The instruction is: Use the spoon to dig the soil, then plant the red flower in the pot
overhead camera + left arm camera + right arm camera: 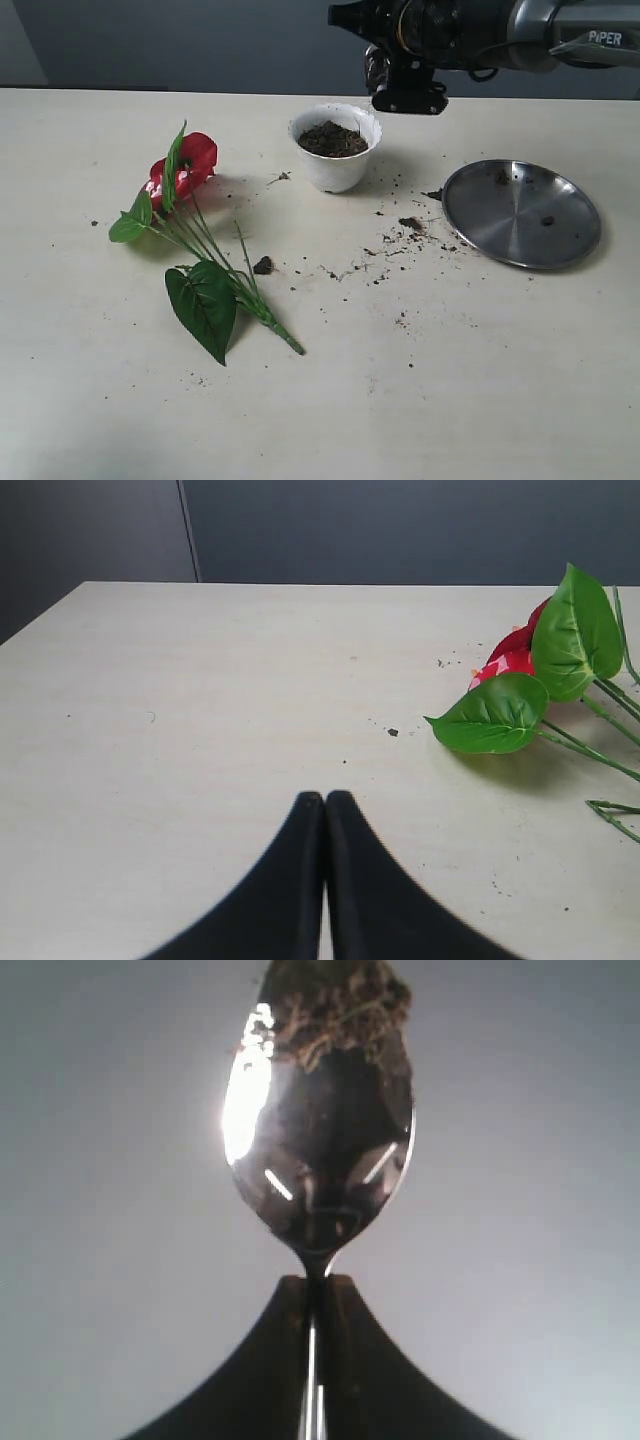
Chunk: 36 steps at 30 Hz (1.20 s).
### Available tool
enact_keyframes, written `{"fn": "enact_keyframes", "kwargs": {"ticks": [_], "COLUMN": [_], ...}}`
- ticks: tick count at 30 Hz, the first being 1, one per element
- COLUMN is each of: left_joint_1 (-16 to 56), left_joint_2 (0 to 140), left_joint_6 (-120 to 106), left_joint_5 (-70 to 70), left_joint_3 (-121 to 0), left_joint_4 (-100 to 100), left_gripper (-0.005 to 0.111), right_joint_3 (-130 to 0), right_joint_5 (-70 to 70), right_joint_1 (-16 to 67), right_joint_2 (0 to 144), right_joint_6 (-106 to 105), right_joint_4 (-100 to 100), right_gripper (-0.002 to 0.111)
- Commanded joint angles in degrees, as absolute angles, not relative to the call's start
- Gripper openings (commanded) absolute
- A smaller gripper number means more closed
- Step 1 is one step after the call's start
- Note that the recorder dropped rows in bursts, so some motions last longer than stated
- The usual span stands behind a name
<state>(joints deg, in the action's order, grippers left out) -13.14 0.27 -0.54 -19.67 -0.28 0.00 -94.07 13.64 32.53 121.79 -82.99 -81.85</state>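
Observation:
My right gripper (317,1280) is shut on the thin handle of the silver spoon (320,1160). The spoon's bowl is held up against the grey wall, with a clump of soil (340,1005) on its tip. In the exterior view the right arm (440,30) hangs high, just behind and to the right of the white pot (337,165), which holds dark soil (333,139). The red flower (190,160) lies flat on the table left of the pot, its stems pointing toward the front. My left gripper (324,798) is shut and empty, well above bare table, with the red flower (510,650) off to one side.
A round steel plate (520,215) with a few crumbs lies right of the pot. Spilled soil crumbs (410,225) are scattered between pot and plate. A small clump (263,265) sits beside the flower's stems.

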Motion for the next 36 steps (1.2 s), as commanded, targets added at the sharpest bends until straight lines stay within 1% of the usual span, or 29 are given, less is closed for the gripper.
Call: {"fn": "enact_keyframes", "kwargs": {"ticks": [1, 5, 12, 18, 22, 25, 33, 36], "left_joint_1": [-12.97, -12.97, -12.97, -12.97, -12.97, -12.97, -12.97, -12.97], "left_joint_2": [0.00, 0.00, 0.00, 0.00, 0.00, 0.00, 0.00, 0.00], "left_joint_6": [-0.42, -0.42, -0.42, -0.42, -0.42, -0.42, -0.42, -0.42], "left_joint_5": [-19.05, -19.05, -19.05, -19.05, -19.05, -19.05, -19.05, -19.05], "left_joint_3": [0.00, 0.00, 0.00, 0.00, 0.00, 0.00, 0.00, 0.00], "left_joint_4": [0.00, 0.00, 0.00, 0.00, 0.00, 0.00, 0.00, 0.00], "left_gripper": [0.000, 0.000, 0.000, 0.000, 0.000, 0.000, 0.000, 0.000], "right_joint_3": [-93.80, -88.96, -88.66, -94.53, -96.14, -97.41, -97.98, -97.98], "right_joint_5": [13.73, 13.44, 11.79, 13.28, 13.43, 16.58, 24.30, 24.15], "right_joint_1": [33.32, 34.30, 36.60, 38.93, 39.85, 40.08, 40.08, 40.08], "right_joint_2": [120.01, 118.63, 118.63, 124.22, 126.04, 127.29, 128.40, 128.40], "right_joint_6": [-79.00, -79.00, -78.86, -78.86, -78.14, -77.84, -72.91, -71.20], "right_joint_4": [-82.45, -84.85, -86.05, -86.51, -86.51, -87.26, -90.60, -90.96], "right_gripper": [-0.001, -0.001, -0.001, -0.001, -0.001, -0.001, -0.001, -0.001]}}
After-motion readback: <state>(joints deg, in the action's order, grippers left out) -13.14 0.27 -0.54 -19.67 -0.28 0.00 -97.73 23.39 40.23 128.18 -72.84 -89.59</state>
